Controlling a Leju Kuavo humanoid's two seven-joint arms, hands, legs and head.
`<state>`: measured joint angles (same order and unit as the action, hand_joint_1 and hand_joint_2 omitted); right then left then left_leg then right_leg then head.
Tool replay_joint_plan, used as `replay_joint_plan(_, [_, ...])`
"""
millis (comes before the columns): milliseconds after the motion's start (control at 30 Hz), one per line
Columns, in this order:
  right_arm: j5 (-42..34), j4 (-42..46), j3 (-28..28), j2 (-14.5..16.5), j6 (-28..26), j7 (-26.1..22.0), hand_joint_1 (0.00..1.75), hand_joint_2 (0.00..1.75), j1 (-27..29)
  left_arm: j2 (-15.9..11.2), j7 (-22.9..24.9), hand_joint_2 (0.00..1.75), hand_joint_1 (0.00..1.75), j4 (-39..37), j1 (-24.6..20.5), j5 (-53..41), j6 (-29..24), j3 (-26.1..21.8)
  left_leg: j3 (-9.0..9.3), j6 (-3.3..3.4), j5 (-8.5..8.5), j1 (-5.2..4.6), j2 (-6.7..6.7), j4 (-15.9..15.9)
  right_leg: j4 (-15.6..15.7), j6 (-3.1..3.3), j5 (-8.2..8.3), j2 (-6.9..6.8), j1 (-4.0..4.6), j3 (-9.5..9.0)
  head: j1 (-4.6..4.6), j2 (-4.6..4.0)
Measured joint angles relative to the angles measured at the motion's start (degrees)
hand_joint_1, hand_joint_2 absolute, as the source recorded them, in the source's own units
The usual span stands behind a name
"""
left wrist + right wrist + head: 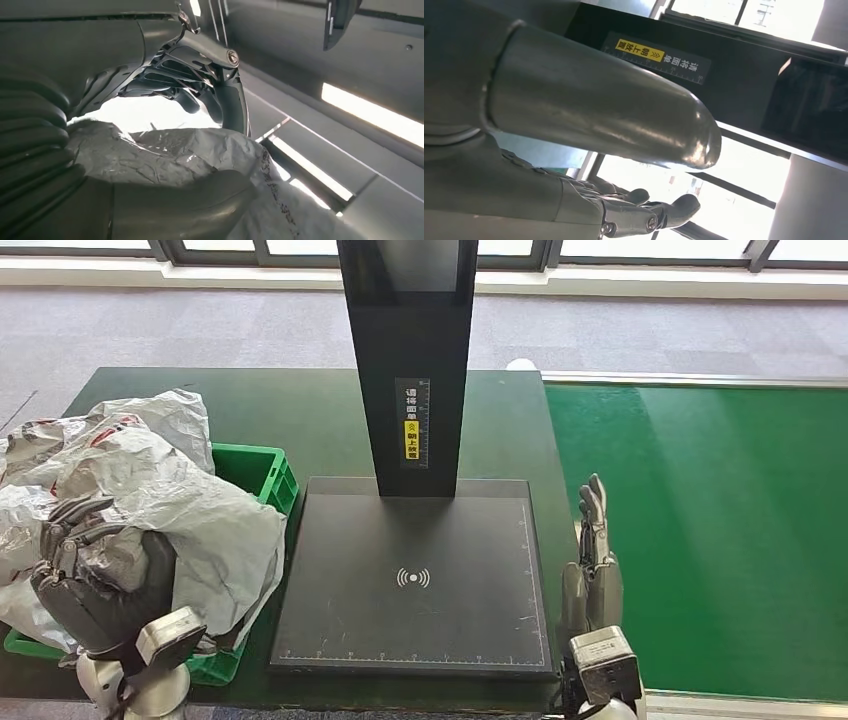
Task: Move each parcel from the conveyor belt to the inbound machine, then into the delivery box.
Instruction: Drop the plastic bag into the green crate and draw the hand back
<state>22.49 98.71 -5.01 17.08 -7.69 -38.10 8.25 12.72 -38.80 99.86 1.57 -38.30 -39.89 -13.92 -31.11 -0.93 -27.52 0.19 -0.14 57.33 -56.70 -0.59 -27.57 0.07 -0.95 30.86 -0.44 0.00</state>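
1. Parcel, a crinkly grey poly bag, sits on top of the heap in the green box at the bench's left end.
2. Left robot hand is down on that bag; in the left wrist view its fingers curl round the plastic, so it's gripping it.
3. Right robot hand holds nothing, fingers straight and loosely apart, between the scanner plate and the green belt.
4. Scanner plate is bare, black post at its back.
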Motion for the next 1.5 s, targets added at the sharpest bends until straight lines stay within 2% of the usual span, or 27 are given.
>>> replay_joint_plan(100, [0.1, -0.1, 0.0, 0.0, 0.0, 0.1, 0.0, 0.0, -0.4, 1.5, 0.0, 1.75, 1.75, -0.6, -4.0, -10.5, 0.0, -6.8, 0.0, -0.03, 0.04, 0.0, -0.07, 0.0, 0.0, 0.0, 0.0, -0.06, 0.0, 0.0, 0.0, 0.0])
replay_joint_plan(267, [-0.2, -0.5, 0.0, 0.0, -0.3, -0.4, 0.0, 0.0, -0.3, 2.6, 1.2, 1.75, 1.75, -7.5, -15.1, -32.1, 0.0, -19.1, -0.01, -0.1, 0.12, 0.01, -0.11, 0.0, -0.1, 0.1, 0.08, -0.1, 0.01, 0.03, 0.01, 0.0])
replay_joint_plan(400, [-0.5, -1.0, 0.0, 0.0, -1.0, -0.9, 0.0, 0.0, -0.1, 2.2, 4.0, 1.75, 1.75, -14.7, -21.1, -40.1, 0.0, -25.5, -0.01, -0.14, 0.15, 0.01, -0.03, 0.0, -0.1, 0.18, 0.14, -0.04, 0.02, 0.11, 0.0, 0.0])
replay_joint_plan(533, [-0.6, -1.4, 0.0, 0.0, -1.2, -1.0, 0.0, 0.0, 0.0, 1.5, 6.1, 1.75, 1.75, -20.0, -23.2, -43.1, 0.0, -28.1, -0.08, -0.15, 0.16, 0.03, -0.02, 0.0, -0.1, 0.2, 0.15, 0.0, 0.05, 0.17, 0.0, 0.0])
replay_joint_plan(767, [-0.6, -1.5, 0.0, 0.0, -1.2, -1.0, 0.0, 0.0, 0.1, 1.1, 6.5, 1.75, 1.75, -23.8, -24.5, -43.4, 0.0, -29.6, -0.17, -0.15, 0.16, 0.03, -0.02, 0.0, -0.1, 0.2, 0.15, 0.0, 0.05, 0.26, 0.0, 0.01])
replay_joint_plan(833, [-0.6, -1.5, 0.0, 0.0, -1.3, -1.0, 0.0, 0.0, 0.1, 1.0, 8.3, 1.75, 1.75, -24.5, -24.6, -44.9, 0.0, -29.8, -0.17, -0.15, 0.16, 0.03, -0.02, 0.0, -0.1, 0.2, 0.15, 0.0, 0.05, 0.27, 0.0, 0.0])
replay_joint_plan(900, [-0.6, -1.6, 0.0, 0.0, -1.4, -1.0, 0.0, 0.0, 0.1, 0.8, 12.5, 1.75, 1.75, -25.2, -24.4, -47.0, 0.0, -29.7, -0.17, -0.15, 0.16, 0.03, -0.02, 0.0, -0.1, 0.2, 0.15, 0.01, 0.06, 0.28, 0.0, 0.0])
replay_joint_plan(933, [-0.6, -1.6, 0.0, 0.0, -1.4, -1.0, 0.0, 0.0, 0.1, 0.6, 15.7, 1.75, 1.4, -25.7, -24.1, -47.7, 0.0, -29.3, -0.17, -0.15, 0.16, 0.03, -0.01, 0.0, -0.1, 0.2, 0.15, 0.02, 0.06, 0.29, 0.0, 0.0])
replay_joint_plan(967, [-0.6, -1.6, 0.0, 0.0, -1.4, -0.9, 0.0, 0.0, 0.1, 0.2, 19.4, 1.75, 0.97, -26.3, -23.7, -48.0, 0.0, -28.5, -0.17, -0.15, 0.16, 0.03, 0.0, 0.0, -0.1, 0.2, 0.15, 0.03, 0.06, 0.3, 0.0, 0.0])
replay_joint_plan(1033, [-0.4, -1.6, 0.0, 0.0, -1.4, -0.8, 0.0, 0.0, 0.0, -1.3, 27.7, 0.87, 0.1, -28.3, -22.6, -48.3, 0.0, -25.2, -0.18, -0.17, 0.17, 0.04, 0.0, 0.0, -0.1, 0.2, 0.15, 0.03, 0.07, 0.32, 0.0, 0.0])
replay_joint_plan(1067, [-0.3, -1.7, 0.0, 0.0, -1.4, -0.7, 0.0, 0.0, -0.1, -2.3, 31.5, 0.44, 0.0, -29.7, -22.1, -48.4, 0.0, -23.1, -0.19, -0.18, 0.18, 0.04, -0.01, 0.0, -0.1, 0.2, 0.15, 0.01, 0.07, 0.33, 0.0, 0.0])
replay_joint_plan(1100, [-0.2, -1.8, 0.0, 0.0, -1.4, -0.6, 0.0, 0.0, -0.2, -3.2, 34.6, 0.0, 0.0, -31.2, -21.7, -48.4, 0.0, -20.9, -0.2, -0.2, 0.19, 0.04, -0.03, 0.0, -0.1, 0.2, 0.15, -0.01, 0.07, 0.33, 0.0, 0.0])
replay_joint_plan(1167, [-0.1, -1.8, 0.0, -0.1, -1.4, -0.4, 0.0, 0.0, -0.3, -4.8, 37.7, 0.0, 0.0, -34.0, -21.5, -48.2, 0.0, -17.3, -0.21, -0.2, 0.2, 0.04, -0.05, 0.0, -0.1, 0.2, 0.15, -0.03, 0.06, 0.31, 0.01, 0.0])
replay_joint_plan(1267, [0.0, -1.9, 0.0, -0.2, -1.6, -0.2, 0.0, 0.0, -0.2, -5.5, 35.1, 0.0, 0.0, -35.6, -21.3, -46.5, 0.0, -14.6, -0.2, -0.2, 0.2, 0.03, -0.02, 0.0, -0.2, 0.21, 0.16, 0.0, 0.05, 0.29, 0.01, 0.0])
replay_joint_plan(1333, [0.1, -1.9, 0.0, -0.2, -2.1, -0.3, 0.0, 0.0, 0.2, -4.7, 29.7, 0.0, 0.0, -33.7, -20.4, -42.9, 0.0, -14.2, -0.19, -0.2, 0.2, 0.02, 0.05, 0.0, -0.2, 0.21, 0.16, 0.05, 0.03, 0.3, 0.01, 0.0])
replay_joint_plan(1400, [0.2, -1.7, 0.0, -0.2, -2.4, -0.5, 0.0, 0.0, 0.8, -2.7, 18.8, 0.0, 0.0, -28.9, -18.7, -33.7, -0.1, -14.6, -0.2, -0.21, 0.18, 0.0, 0.1, 0.0, -0.2, 0.21, 0.17, 0.1, 0.0, 0.32, 0.01, 0.0])
replay_joint_plan(1467, [0.2, -1.4, 0.0, -0.2, -2.8, -0.9, 0.0, 0.0, 1.3, 0.0, 6.7, 0.0, 0.0, -22.9, -16.1, -20.2, -0.2, -15.1, -0.21, -0.18, 0.13, -0.03, 0.13, 0.0, -0.2, 0.21, 0.15, 0.14, -0.02, 0.34, 0.0, 0.0])
replay_joint_plan(1500, [0.1, -1.2, 0.0, -0.2, -2.9, -1.0, 0.0, 0.0, 1.4, 1.2, 2.9, 0.0, 0.0, -20.0, -14.5, -14.4, -0.2, -15.1, -0.21, -0.16, 0.1, -0.04, 0.15, 0.0, -0.1, 0.21, 0.15, 0.16, -0.02, 0.36, 0.0, 0.0])
